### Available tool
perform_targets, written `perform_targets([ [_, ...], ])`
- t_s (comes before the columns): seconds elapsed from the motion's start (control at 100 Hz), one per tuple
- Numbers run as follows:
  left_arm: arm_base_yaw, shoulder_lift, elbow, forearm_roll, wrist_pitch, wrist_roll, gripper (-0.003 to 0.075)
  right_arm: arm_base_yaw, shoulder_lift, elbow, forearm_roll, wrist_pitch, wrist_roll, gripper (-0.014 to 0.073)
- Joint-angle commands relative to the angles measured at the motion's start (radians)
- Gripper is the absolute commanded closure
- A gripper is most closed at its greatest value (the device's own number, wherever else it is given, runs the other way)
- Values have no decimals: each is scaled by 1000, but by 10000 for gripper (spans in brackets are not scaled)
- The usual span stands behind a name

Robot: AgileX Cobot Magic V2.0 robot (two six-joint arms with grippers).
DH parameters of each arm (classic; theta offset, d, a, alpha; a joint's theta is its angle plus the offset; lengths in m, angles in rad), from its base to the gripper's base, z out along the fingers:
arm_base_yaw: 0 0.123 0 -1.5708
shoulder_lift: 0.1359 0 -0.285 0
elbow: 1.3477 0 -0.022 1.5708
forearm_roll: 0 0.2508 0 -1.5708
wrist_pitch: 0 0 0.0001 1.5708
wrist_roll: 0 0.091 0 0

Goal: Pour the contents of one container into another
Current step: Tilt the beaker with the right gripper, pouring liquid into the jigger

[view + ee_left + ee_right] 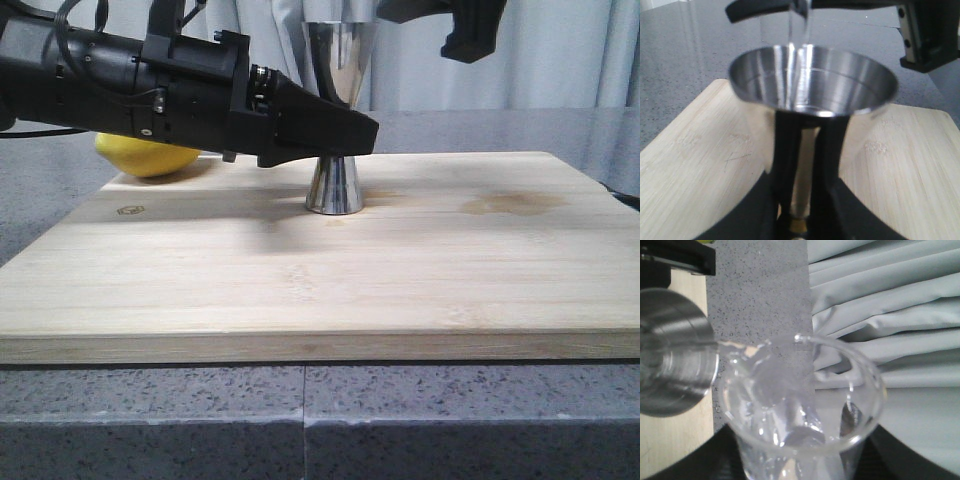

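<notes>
One steel jigger (335,120), one glass beaker (800,410), one lemon (148,155) and one wooden board (320,270) are in view; the jigger stands upright near the board's back edge, long axis vertical, wide mouth up. The left gripper (340,130) is clamped on its narrow waist (fingers (785,165) either side of the stem). The right gripper (470,35) grasps the beaker, tipped with its lip toward the jigger's mouth, a thin clear stream (795,30) falling into the cup.

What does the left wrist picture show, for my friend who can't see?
A thin stream of clear liquid falls into the shiny steel jigger, whose waist the left gripper holds above the wooden board.
</notes>
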Motion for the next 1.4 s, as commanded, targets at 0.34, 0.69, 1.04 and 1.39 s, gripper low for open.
perform_targets([
  [0.34,-9,-57,-25,-58,56,-1,733,3,-31,-37,-92,7,-3,316],
  [0.69,-9,-57,-25,-58,56,-1,733,3,-31,-37,-136,9,-3,316],
  [1.04,-9,-57,-25,-58,56,-1,733,3,-31,-37,-185,14,-3,316],
  [1.39,-9,-57,-25,-58,56,-1,733,3,-31,-37,-194,16,-3,316],
])
